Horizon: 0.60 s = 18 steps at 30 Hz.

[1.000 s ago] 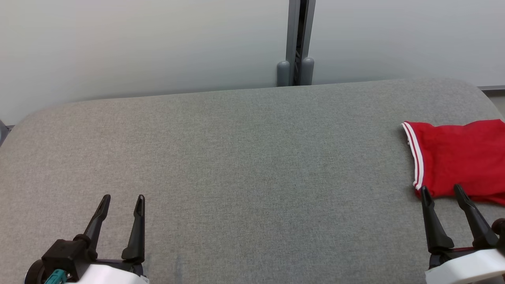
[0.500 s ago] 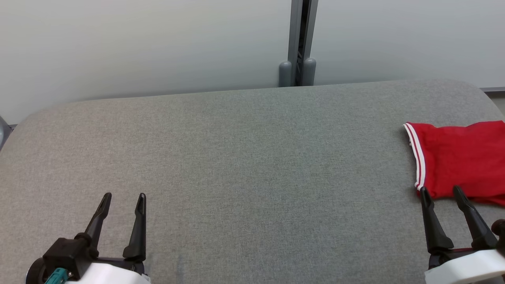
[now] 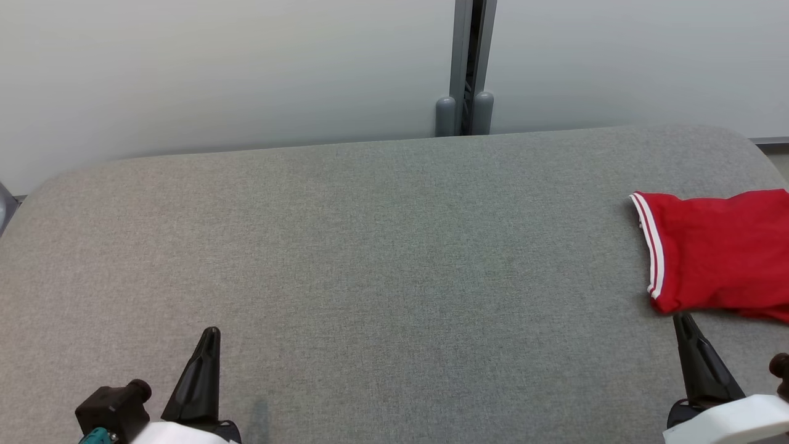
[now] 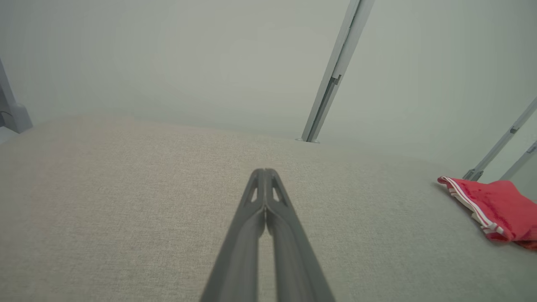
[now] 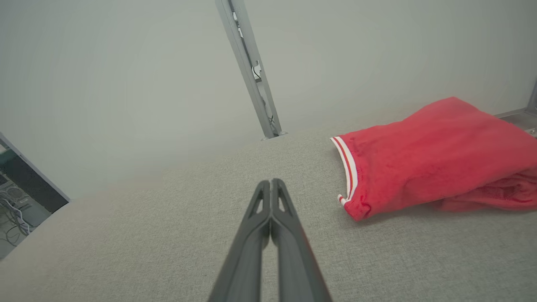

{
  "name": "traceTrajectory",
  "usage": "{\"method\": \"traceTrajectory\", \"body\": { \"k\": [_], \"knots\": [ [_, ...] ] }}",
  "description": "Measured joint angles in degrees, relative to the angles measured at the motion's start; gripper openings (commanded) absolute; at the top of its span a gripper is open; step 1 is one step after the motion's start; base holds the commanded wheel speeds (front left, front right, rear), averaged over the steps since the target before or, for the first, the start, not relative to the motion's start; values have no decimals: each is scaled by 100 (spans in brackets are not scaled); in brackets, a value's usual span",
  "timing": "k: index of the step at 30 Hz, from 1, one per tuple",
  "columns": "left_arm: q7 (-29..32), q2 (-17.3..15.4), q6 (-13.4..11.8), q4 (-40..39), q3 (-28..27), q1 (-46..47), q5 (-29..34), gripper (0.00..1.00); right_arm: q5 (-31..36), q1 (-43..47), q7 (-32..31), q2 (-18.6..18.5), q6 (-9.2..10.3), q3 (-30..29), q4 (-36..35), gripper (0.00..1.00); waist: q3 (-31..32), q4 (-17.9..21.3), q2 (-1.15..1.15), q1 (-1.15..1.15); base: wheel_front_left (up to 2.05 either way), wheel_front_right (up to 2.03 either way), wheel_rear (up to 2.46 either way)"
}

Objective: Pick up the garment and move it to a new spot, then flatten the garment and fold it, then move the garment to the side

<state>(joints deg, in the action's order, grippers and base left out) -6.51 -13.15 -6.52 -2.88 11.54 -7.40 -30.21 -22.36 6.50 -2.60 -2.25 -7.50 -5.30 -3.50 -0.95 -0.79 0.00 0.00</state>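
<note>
My L pincer sits at the near left of the grey tabletop, fingers pressed together tip to tip w/ nothing btw them. L wrist view agrees: both fingers meet at the tip over bare cloth. My R pincer is at the near right, likewise pressed together & holding nothing.

The red garment lies on the right side of the tabletop, about mid-depth, and runs off the right edge of the head view. It has white stripes along its left hem. It looks doubled over, w/ a second layer showing along the near side. The R pincer tip is just beside the garment's near-left corner. R wrist view shows grey cloth btw tip & garment, so they are not touching. The garment is well apart from the L pincer.

Beyond the tabletop's far edge there's a pale wall w/ a grey post at far centre.
</note>
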Motion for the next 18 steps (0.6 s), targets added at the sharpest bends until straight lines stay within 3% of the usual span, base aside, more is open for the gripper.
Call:
{"method": "traceTrajectory", "body": {
  "k": [18],
  "knots": [
    [-5,255,342,459,-108,349,-1507,0,-1689,-352,-345,-76,0,-256,508,0,10,12,0,0,0,0,0]
  ]
}}
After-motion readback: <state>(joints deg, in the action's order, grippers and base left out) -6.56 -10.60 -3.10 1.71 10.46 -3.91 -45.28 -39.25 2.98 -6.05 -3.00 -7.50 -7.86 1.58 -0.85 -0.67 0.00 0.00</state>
